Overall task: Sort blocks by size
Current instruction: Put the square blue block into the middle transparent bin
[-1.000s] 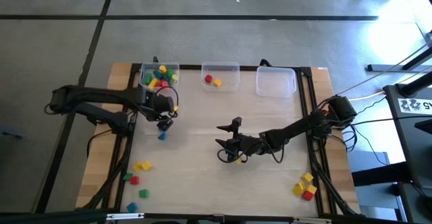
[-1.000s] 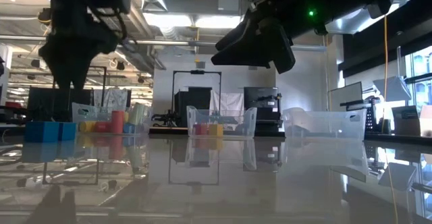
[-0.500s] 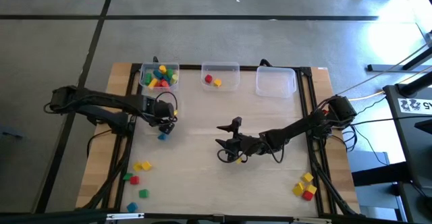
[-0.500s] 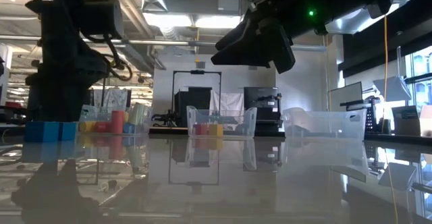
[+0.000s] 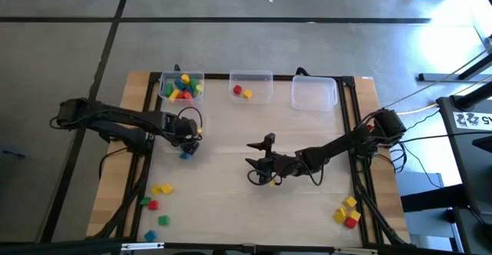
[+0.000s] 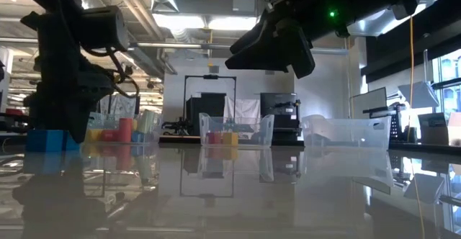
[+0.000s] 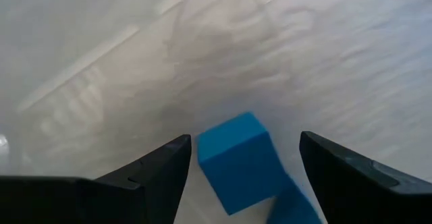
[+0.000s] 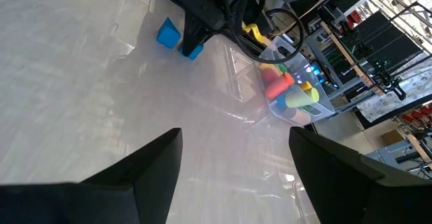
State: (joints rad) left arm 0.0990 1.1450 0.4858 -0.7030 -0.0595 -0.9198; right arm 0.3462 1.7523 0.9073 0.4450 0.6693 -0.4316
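Note:
Two blue blocks (image 7: 236, 162) lie side by side on the table at the left; they also show in the high view (image 5: 184, 154) and the low view (image 6: 45, 140). My left gripper (image 7: 244, 137) is open, low over them, one finger on either side of the larger block, touching nothing. It also shows in the high view (image 5: 187, 144). My right gripper (image 5: 257, 164) is open and empty above the table's middle.
Three clear bins stand along the far edge: the left one (image 5: 181, 87) holds several blocks, the middle one (image 5: 252, 87) a red and a yellow block, and no blocks show in the right one (image 5: 314, 94). Loose blocks lie at the near left (image 5: 157, 201) and near right (image 5: 347, 211).
My left gripper has gone down and a little toward the table's near edge, onto the two blue blocks, which have stayed where they were. My right arm has kept still.

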